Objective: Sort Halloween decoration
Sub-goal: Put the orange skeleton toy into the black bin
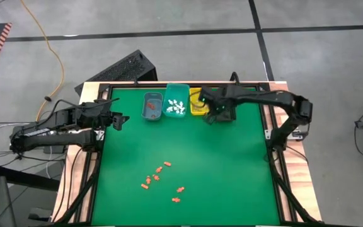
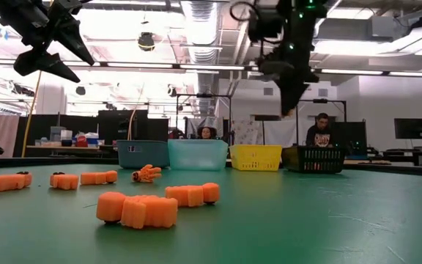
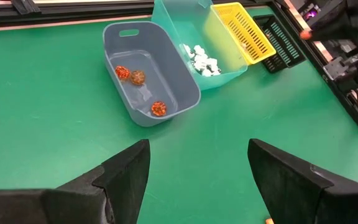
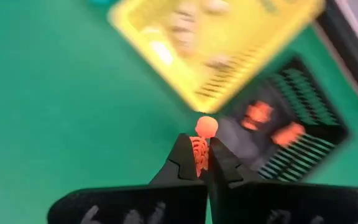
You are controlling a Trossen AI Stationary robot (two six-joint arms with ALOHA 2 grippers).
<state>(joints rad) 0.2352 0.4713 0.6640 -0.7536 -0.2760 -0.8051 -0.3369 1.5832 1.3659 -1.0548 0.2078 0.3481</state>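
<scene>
Right wrist view: orange skeleton (image 4: 199,149) pinched between right gripper (image 4: 202,163).

Your open passage is the bare green table (image 1: 232,170) mid-mat and right, obstructed only by scattered orange pieces (image 1: 159,176) front-left (low-lying) and four bins (image 1: 175,104) lining the far edge.

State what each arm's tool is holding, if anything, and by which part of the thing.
The right tool pinches a small orange skeleton figure by its ribbed body, head sticking out past the fingertips, near the black basket. The left tool is open and holds nothing.
</scene>
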